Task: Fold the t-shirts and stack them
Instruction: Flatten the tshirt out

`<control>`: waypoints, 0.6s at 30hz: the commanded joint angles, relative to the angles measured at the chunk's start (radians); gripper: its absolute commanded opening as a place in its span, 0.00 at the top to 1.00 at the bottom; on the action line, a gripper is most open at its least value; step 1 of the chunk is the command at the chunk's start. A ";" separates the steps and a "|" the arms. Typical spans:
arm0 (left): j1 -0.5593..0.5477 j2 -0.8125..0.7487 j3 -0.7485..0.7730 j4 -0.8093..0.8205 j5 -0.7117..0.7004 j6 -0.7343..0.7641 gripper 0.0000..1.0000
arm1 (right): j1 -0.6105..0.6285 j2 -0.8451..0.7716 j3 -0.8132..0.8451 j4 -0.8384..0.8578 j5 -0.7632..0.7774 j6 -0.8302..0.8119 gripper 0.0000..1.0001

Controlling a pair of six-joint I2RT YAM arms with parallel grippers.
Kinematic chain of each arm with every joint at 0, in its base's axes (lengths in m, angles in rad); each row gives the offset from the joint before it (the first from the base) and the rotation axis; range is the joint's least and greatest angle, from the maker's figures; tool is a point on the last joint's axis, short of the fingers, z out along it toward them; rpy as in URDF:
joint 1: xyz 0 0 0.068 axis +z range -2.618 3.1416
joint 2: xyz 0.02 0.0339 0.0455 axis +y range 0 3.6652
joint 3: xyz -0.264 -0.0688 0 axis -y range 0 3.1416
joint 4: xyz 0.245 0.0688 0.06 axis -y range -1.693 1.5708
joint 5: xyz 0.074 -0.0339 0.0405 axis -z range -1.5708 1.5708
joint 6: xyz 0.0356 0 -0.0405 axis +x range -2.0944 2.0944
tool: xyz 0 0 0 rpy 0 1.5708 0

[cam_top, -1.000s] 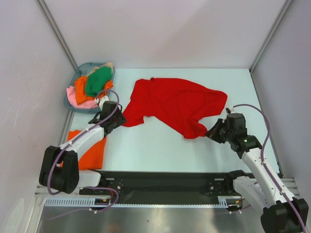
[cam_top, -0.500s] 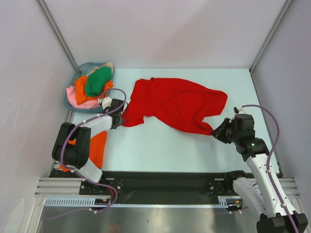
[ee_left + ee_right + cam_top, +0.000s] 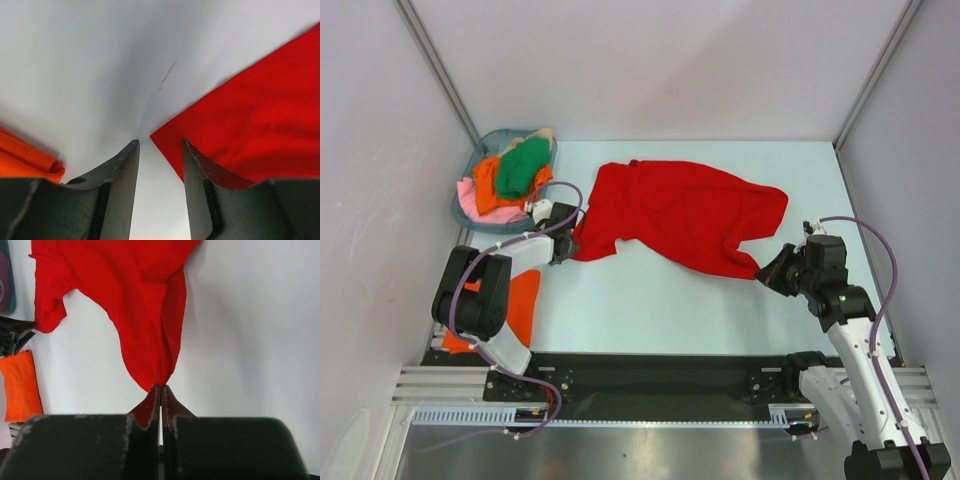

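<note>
A bright red t-shirt (image 3: 680, 215) lies spread and crumpled across the middle of the table. My right gripper (image 3: 767, 272) is shut on its near right tip, and the cloth (image 3: 125, 300) runs away from the pinched jaws (image 3: 161, 388). At the shirt's near left corner (image 3: 250, 130) my left gripper (image 3: 567, 243) is low over the table and open; the corner's point lies just past its fingertips (image 3: 160, 145), with nothing gripped. A folded orange t-shirt (image 3: 520, 300) lies flat at the left near edge.
A blue-grey basket (image 3: 461, 208) stands at the far left. It holds a green t-shirt (image 3: 520, 168), an orange one (image 3: 486, 185), a pink one (image 3: 485, 208) and a beige one (image 3: 542, 135). Walls close in the table on the left, back and right.
My right gripper has drawn the red shirt's tip slightly to the right and up, stretching that edge. My left arm has folded back, its gripper settling at the shirt's left corner.
</note>
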 commanded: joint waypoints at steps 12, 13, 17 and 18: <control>0.010 0.047 0.065 0.004 0.012 -0.027 0.55 | -0.012 -0.032 0.032 0.002 -0.020 -0.016 1.00; 0.013 0.045 0.065 -0.001 0.008 -0.036 0.55 | -0.013 -0.034 0.034 0.000 -0.021 -0.016 1.00; 0.030 0.056 0.074 -0.026 0.020 -0.050 0.56 | -0.020 -0.034 0.048 -0.006 -0.023 -0.021 1.00; 0.031 0.059 0.078 -0.027 0.025 -0.051 0.58 | -0.023 -0.032 0.051 -0.008 -0.023 -0.022 1.00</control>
